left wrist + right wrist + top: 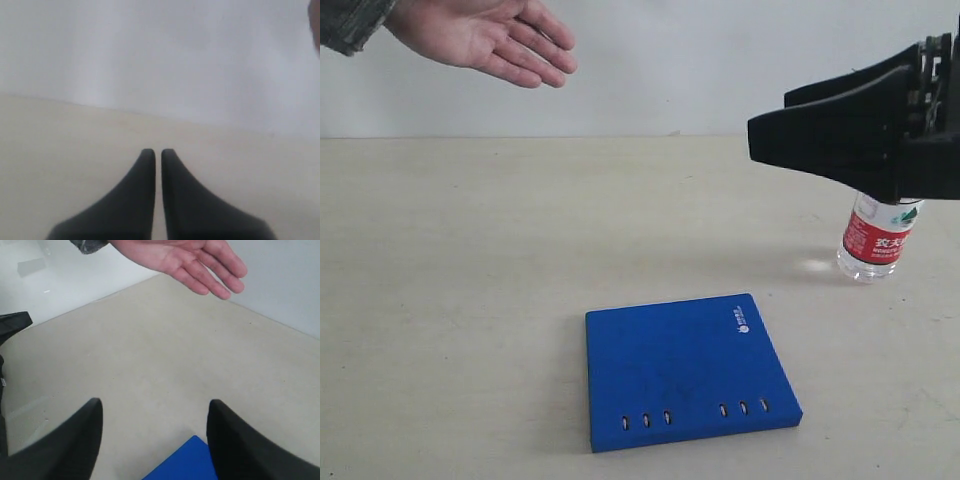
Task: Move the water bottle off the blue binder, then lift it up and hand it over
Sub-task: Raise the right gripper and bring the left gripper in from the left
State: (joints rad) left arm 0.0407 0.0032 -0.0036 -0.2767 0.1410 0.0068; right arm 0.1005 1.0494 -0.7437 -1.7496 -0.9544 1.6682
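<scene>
Closest to the desk's front edge lies the blue binder [688, 372]. Apart from it, toward the right edge, the water bottle [875, 245] stands upright on the desk [450, 300], its cap hidden behind the right gripper [770, 120], whose jaws gape wide, empty. The left gripper [156, 152] is closed on nothing. An open hand [485, 40] hovers far left.

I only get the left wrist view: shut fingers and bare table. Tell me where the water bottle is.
Observer: The water bottle stands upright on the table, apart from the blue binder, to its right in the exterior view.
Operator: Report the right gripper.
Observer: The right gripper is open and empty; in the exterior view it hides the bottle's top.
Operator: Say whether anyone is ready to receive.
Observer: An open hand is held out above the table's far left.
</scene>
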